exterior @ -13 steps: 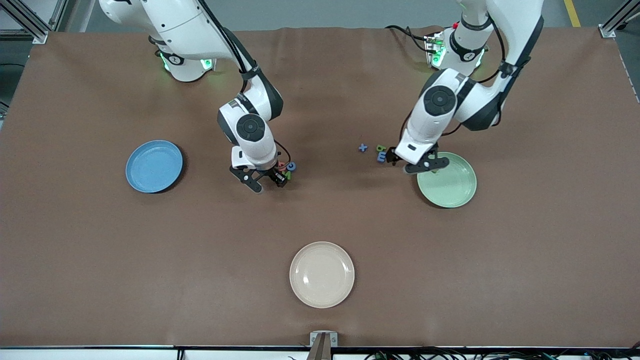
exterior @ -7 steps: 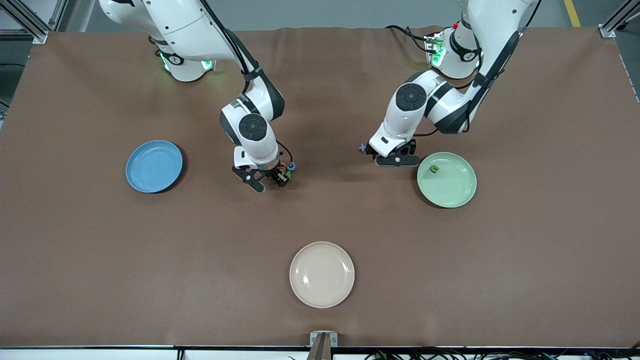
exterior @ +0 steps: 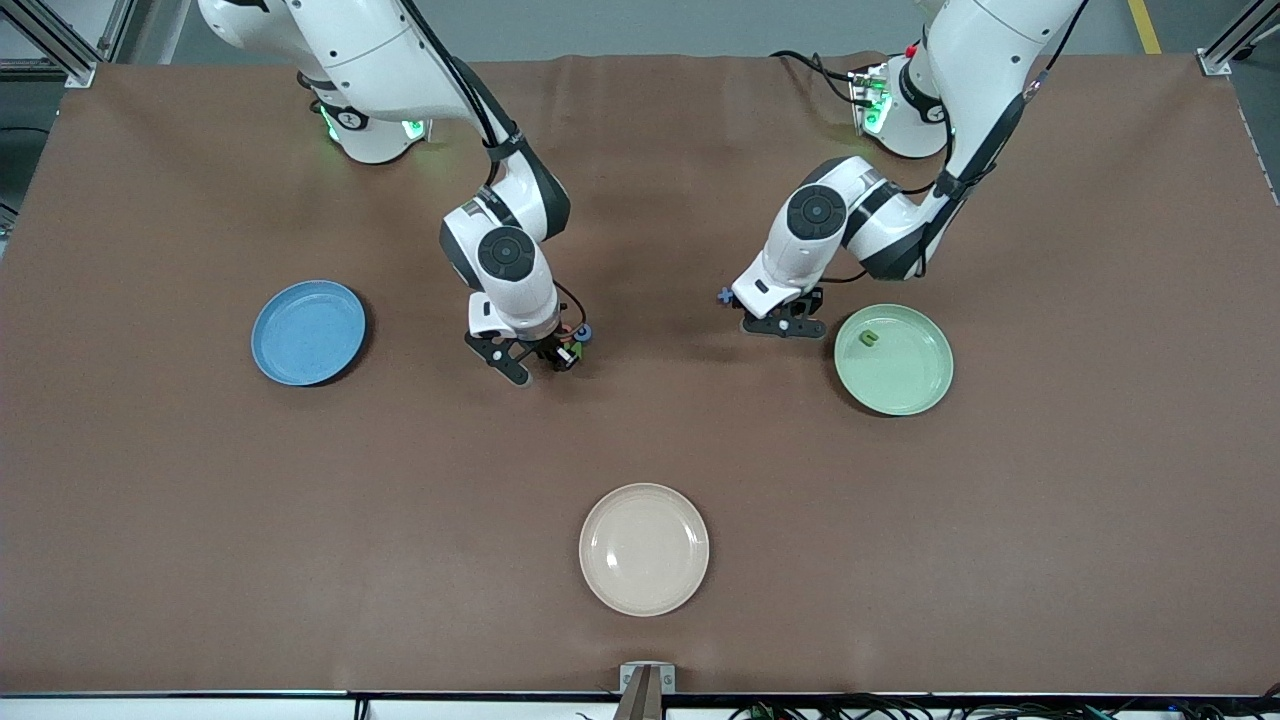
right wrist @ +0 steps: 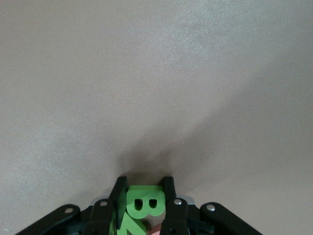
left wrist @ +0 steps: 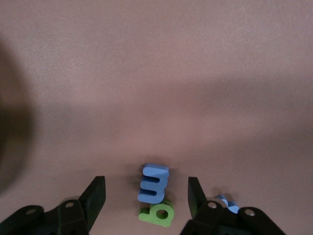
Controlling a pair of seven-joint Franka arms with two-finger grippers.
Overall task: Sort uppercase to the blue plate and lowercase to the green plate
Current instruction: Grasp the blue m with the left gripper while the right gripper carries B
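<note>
Risk, right pincer [right wrist: 144, 196]: clamped on flat green foam B [right wrist: 143, 204] with green N touching beneath; both may lift, or B slips short of round blue plate [exterior: 308, 332].
Risk, left pincer [left wrist: 146, 196]: jaws apart, straddling blue foam m [left wrist: 153, 183] stacked against green foam b [left wrist: 157, 212]; closing may catch both or flip one beside pale green plate [exterior: 894, 359].
Writing: none beyond letter shapes.

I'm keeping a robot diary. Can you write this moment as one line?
right hand: shut on green B | left hand: open around blue m, green b | green plate: one green letter | blue plate: no letters
</note>
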